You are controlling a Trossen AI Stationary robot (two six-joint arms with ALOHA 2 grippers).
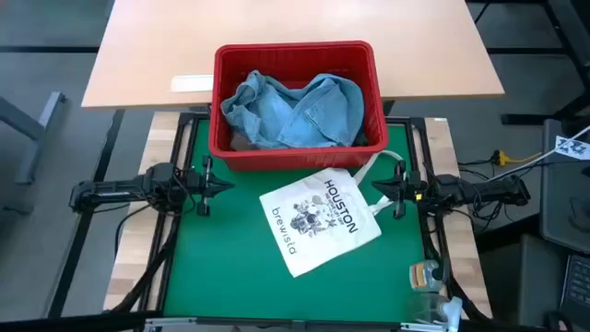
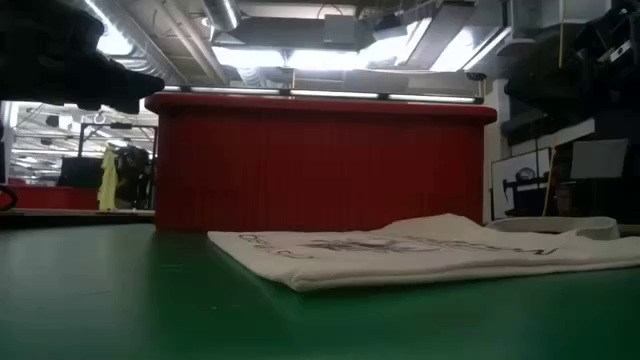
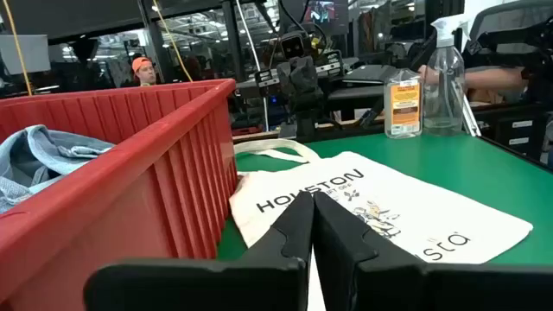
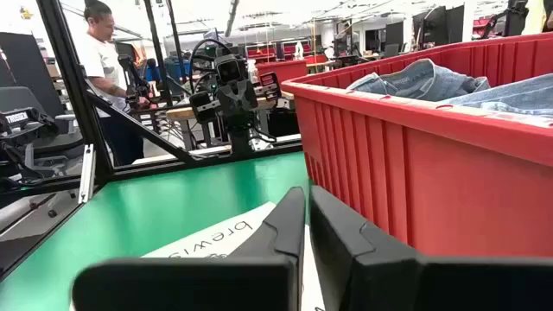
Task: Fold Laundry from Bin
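A red bin (image 1: pixel 295 152) holding light blue denim laundry (image 1: pixel 295 111) is set at the green table's (image 1: pixel 221 267) far edge. Both grippers, left (image 1: pixel 221 187) and right (image 1: pixel 376 192), are clenched empty near opposite side edges, flanking a white tote bag (image 1: pixel 318 221).

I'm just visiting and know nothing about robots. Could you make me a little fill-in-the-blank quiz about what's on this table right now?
1. The light blue denim garment lies inside the ______ bin.
2. The white tote bag lying flat on the green mat is printed with the city name ______.
3. The left claw and the right claw both have their fingers ______.
4. Neither claw is holding ______.

Missing words: red; HOUSTON; shut; anything
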